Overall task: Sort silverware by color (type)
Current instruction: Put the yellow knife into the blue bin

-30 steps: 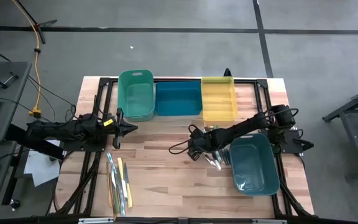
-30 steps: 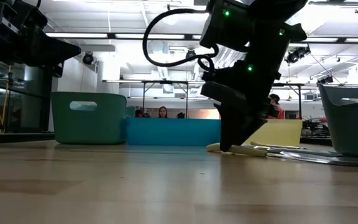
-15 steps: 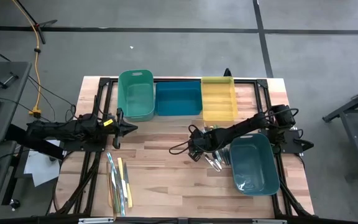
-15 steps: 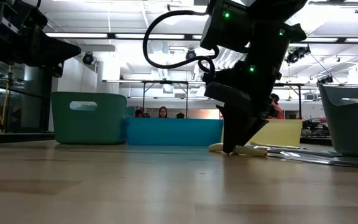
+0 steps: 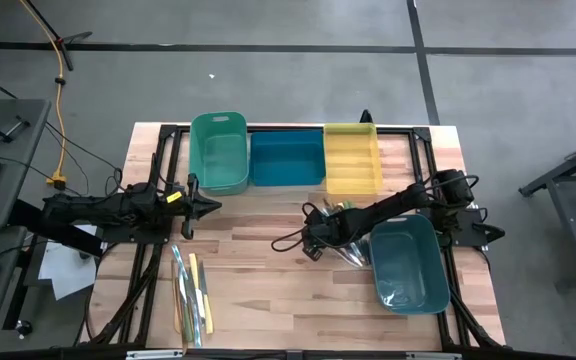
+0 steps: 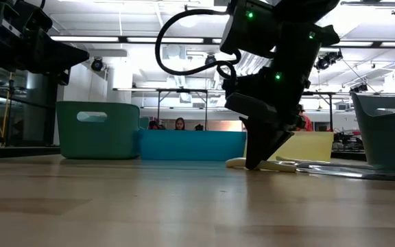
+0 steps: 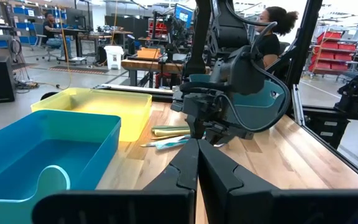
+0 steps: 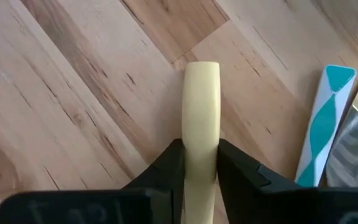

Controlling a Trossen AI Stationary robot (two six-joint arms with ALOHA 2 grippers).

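Having narrowed since a second ago, right gripper (image 8: 200, 163) fingers now clamping pale yellow utensil handle (image 8: 201, 106) on table (image 8: 73, 93).

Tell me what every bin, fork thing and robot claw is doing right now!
Right gripper: closed on the pale yellow utensil handle, down at the table.
Left gripper: shut, empty, raised off the table.
Green bin: upright, looks empty.
Blue bin: upright, looks empty.
Yellow bin: upright.
Teal bin: upright beside the right arm.
Loose utensils: lying flat on the table.
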